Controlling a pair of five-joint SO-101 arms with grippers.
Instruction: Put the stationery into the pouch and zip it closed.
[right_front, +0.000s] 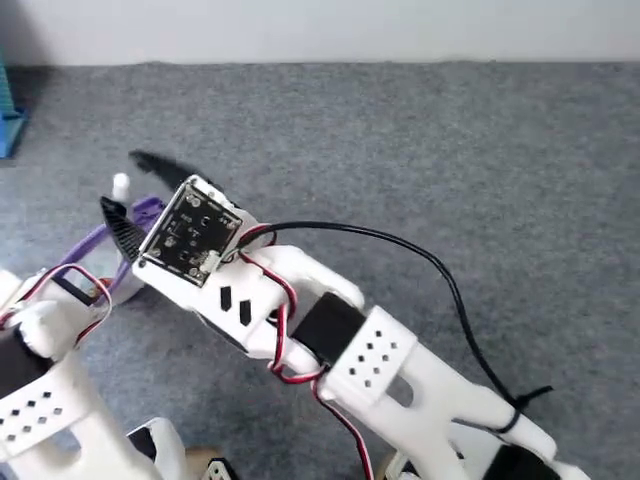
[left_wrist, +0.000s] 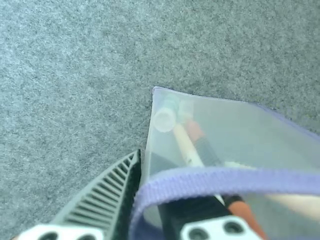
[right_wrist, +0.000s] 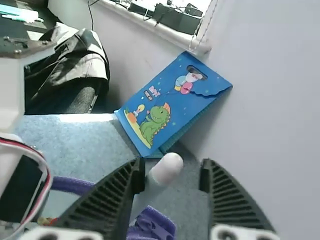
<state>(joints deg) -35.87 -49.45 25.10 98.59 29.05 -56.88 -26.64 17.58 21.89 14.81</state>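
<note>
The pouch (left_wrist: 240, 135) is clear plastic with a purple zipper band (left_wrist: 220, 182). Its mouth is open and several pens (left_wrist: 187, 142) lie inside. My left gripper (left_wrist: 147, 172) is shut on the pouch's rim, one finger (left_wrist: 100, 205) outside and the other inside. In the high view the pouch (right_front: 95, 245) lies at the left, partly under the right arm. My right gripper (right_front: 128, 190) hangs over it, open, with a white-tipped pen (right_wrist: 167, 167) standing between its fingers (right_wrist: 107, 197), close to one of them and apart from the other.
The surface is grey carpet (right_front: 430, 150). A blue gift bag with a dinosaur (right_wrist: 167, 107) leans on the white wall past the pouch, and its edge (right_front: 8, 120) is at the far left. The left arm's body (right_front: 40, 360) sits at the front left.
</note>
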